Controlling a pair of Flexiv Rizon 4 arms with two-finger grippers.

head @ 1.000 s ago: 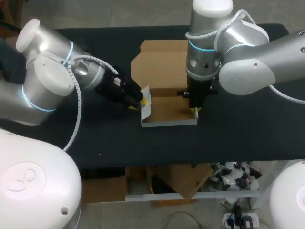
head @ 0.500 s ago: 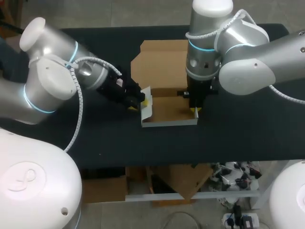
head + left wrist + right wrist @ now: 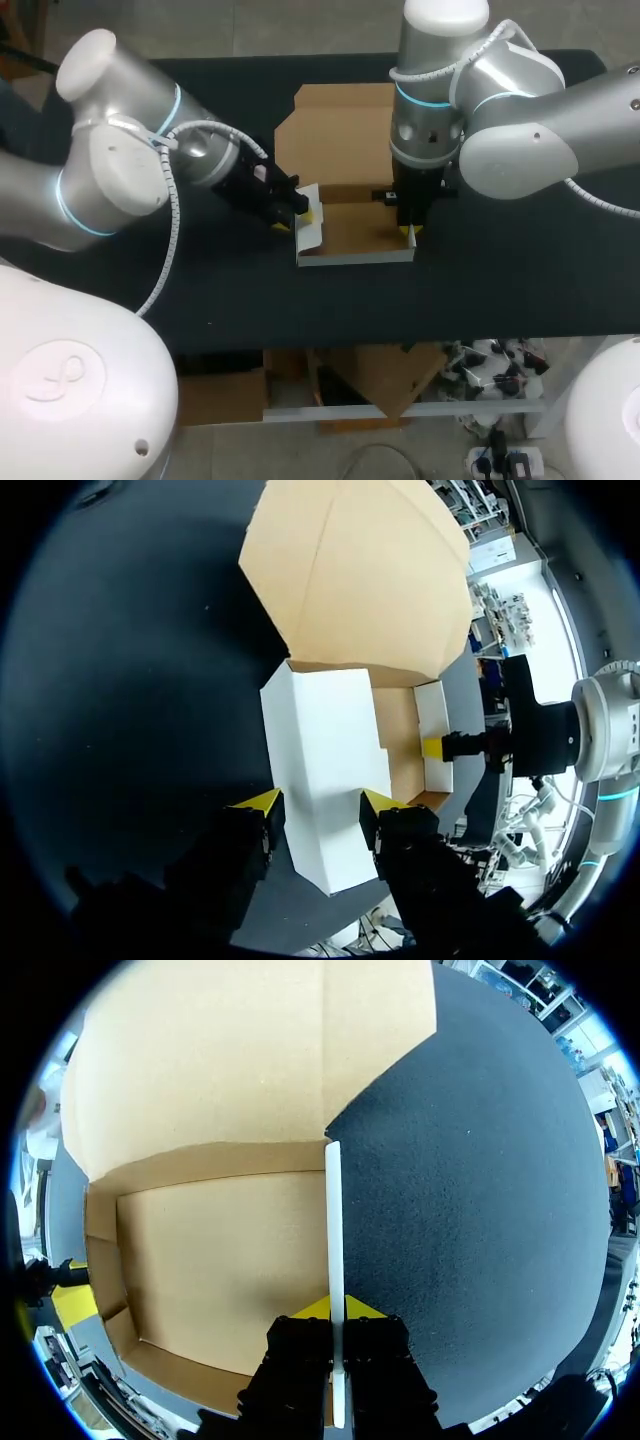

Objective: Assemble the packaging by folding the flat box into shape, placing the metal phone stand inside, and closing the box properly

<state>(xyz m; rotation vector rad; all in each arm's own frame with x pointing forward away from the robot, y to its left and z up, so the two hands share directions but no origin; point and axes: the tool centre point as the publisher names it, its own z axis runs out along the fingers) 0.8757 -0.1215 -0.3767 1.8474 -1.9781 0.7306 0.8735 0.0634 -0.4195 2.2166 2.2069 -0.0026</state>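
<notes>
The cardboard box (image 3: 352, 228), brown inside and white outside, lies half folded in mid-table, its wide lid flap (image 3: 335, 125) flat behind it. My left gripper (image 3: 298, 215) is at the box's left end. In the left wrist view its open fingers (image 3: 320, 802) straddle the raised white left wall (image 3: 325, 750), and I cannot tell if they touch it. My right gripper (image 3: 407, 232) points straight down and is shut on the thin upright right wall (image 3: 334, 1210), which sits between its yellow tips (image 3: 337, 1308). No metal phone stand shows in any view.
The black table (image 3: 500, 285) has bare cloth in front of the box and on both sides. My right gripper's yellow tip (image 3: 432, 748) shows past the box in the left wrist view.
My left arm has moved to the right, closer against the box's left end, and the white left wall leans a little further in over the box. The right arm has not moved.
</notes>
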